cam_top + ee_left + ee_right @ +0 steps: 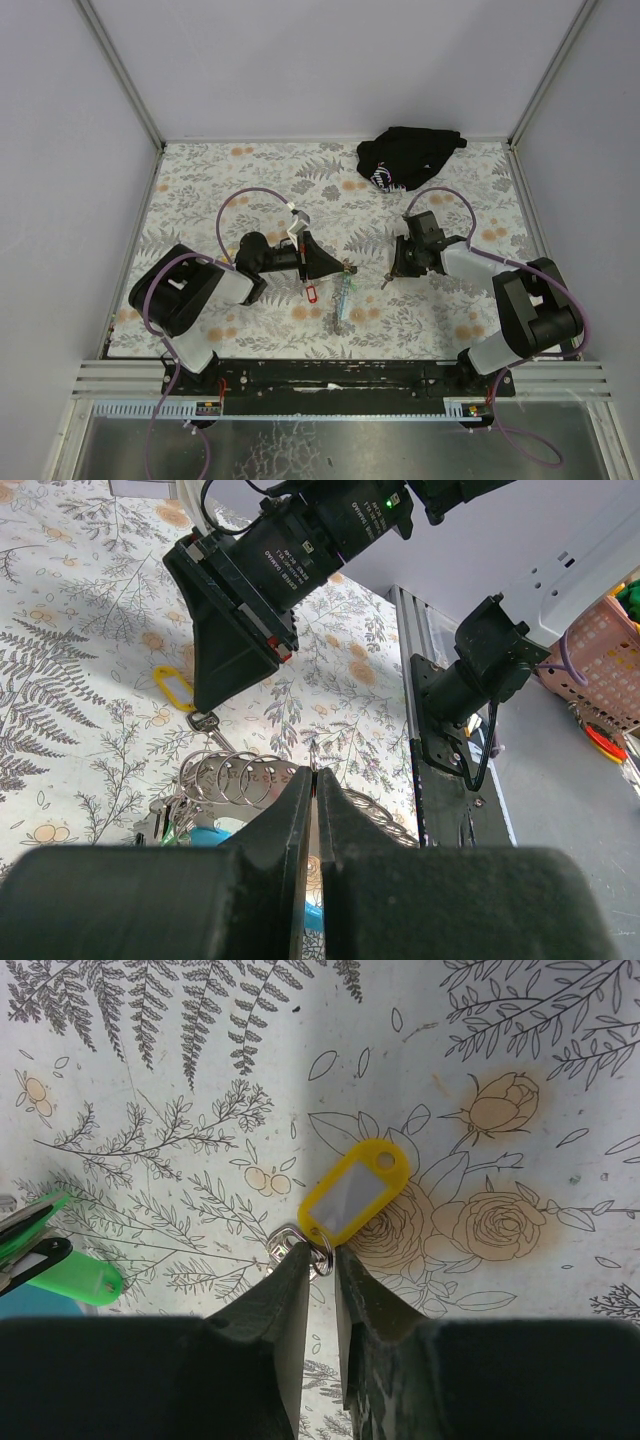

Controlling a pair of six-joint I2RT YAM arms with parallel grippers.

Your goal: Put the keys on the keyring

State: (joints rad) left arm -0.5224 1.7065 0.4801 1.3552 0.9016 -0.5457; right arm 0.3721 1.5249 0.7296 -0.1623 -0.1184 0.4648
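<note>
My left gripper (347, 269) is shut on a thin metal piece (315, 752) that pokes out past its tips. A red sliver shows in the gap, and a red tag (311, 292) hangs under the fingers, so it looks like the red-tagged key. The keyring (343, 300) lies just below, with coiled rings (235, 777) and green and blue tags. My right gripper (388, 277) points down at the table. Its jaws are closed to a narrow gap on the small ring (322, 1257) of the yellow-tagged key (355, 1195), which also shows in the left wrist view (176, 688).
A black cloth bundle (408, 156) lies at the back right of the floral tablecloth (250, 170). Two green tags (72, 1277) lie left of the right gripper. A metal rail (330, 375) runs along the near edge.
</note>
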